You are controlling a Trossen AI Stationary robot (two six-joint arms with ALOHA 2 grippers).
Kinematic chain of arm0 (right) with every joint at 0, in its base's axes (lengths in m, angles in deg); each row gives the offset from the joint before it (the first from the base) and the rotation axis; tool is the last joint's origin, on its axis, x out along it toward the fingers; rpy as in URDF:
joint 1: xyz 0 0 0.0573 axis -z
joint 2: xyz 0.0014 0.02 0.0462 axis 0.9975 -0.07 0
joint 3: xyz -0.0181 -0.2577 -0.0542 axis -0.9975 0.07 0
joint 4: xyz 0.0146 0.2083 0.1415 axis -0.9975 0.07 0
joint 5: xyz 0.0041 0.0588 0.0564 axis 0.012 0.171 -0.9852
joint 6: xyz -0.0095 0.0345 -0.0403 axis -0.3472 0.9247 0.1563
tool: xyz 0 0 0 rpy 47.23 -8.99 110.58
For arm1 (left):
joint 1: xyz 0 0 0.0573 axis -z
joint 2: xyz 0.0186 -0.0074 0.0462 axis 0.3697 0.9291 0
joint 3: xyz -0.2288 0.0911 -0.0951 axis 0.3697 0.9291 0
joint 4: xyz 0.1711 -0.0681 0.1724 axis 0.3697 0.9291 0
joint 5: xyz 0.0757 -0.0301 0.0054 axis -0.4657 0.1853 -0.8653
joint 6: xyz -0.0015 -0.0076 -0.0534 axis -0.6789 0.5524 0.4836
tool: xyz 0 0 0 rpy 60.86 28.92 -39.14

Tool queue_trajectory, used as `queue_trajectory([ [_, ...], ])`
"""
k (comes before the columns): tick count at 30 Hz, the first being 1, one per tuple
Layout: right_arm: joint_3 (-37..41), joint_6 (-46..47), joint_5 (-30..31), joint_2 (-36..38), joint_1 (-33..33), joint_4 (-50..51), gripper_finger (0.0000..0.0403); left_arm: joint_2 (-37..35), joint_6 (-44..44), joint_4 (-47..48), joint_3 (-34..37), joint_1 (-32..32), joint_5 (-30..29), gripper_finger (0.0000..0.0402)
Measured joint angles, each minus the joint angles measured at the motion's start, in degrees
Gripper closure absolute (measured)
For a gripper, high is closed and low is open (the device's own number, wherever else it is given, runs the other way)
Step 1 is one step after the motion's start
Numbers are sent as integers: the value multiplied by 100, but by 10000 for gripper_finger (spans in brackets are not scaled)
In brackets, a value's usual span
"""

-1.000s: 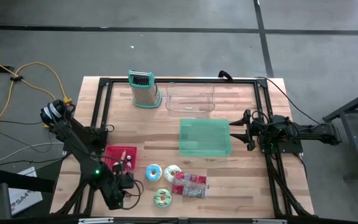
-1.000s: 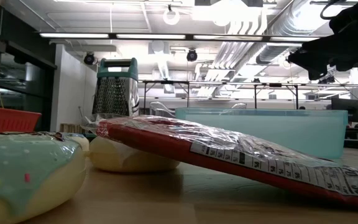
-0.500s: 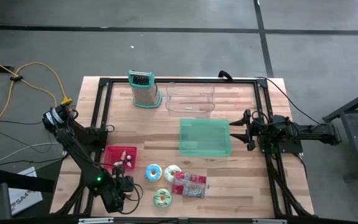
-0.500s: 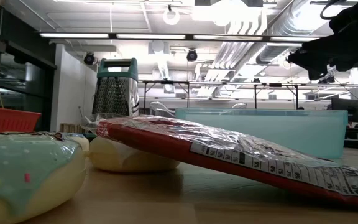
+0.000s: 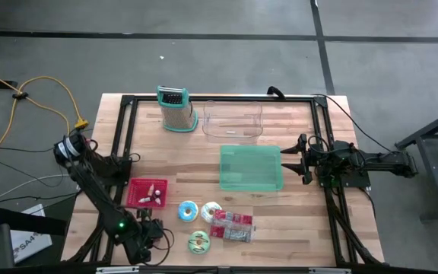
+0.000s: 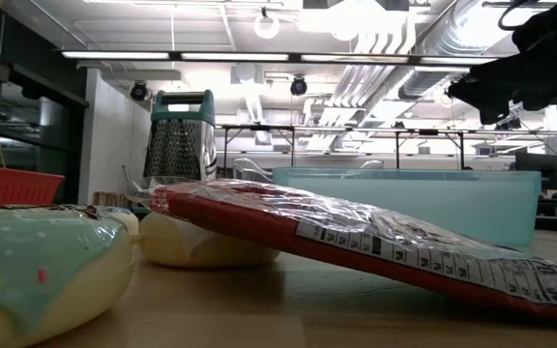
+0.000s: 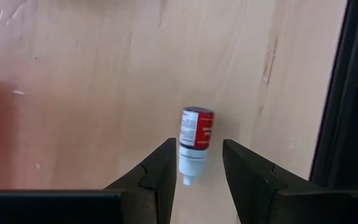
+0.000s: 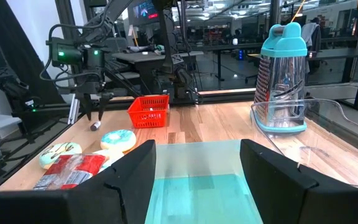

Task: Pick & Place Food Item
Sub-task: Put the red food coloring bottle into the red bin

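A small white bottle with a red label [image 7: 196, 130] lies on its side on the wooden table near the near left corner; it also shows in the right wrist view as the small bottle [image 8: 94, 126]. My left gripper [image 7: 199, 149] hangs open just above it, pointing steeply down, one finger on either side and neither touching. In the high view my left gripper [image 5: 152, 236] covers the bottle. My right gripper [image 8: 197, 155] waits open at the table's right side, level, facing the teal tub [image 5: 251, 167].
A red basket [image 5: 147, 192] stands just beyond the left gripper. Three iced doughnuts [image 5: 188, 211] and a red snack packet [image 5: 232, 225] lie to its right. A box grater [image 5: 176, 109] and a clear container [image 5: 233, 120] stand at the far edge. The black frame rail [image 7: 353, 93] runs close by.
My left gripper has gone from beside the red basket toward the table's near edge and has sunk toward the small bottle, its fingers keeping the same gap.
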Motion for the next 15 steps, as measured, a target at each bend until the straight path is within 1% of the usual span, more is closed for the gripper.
queue_trajectory([
  [15, -1, 0, 2, 0, 0, 1, 180, 382, 101, -123, 2, 96, -24, 276],
])
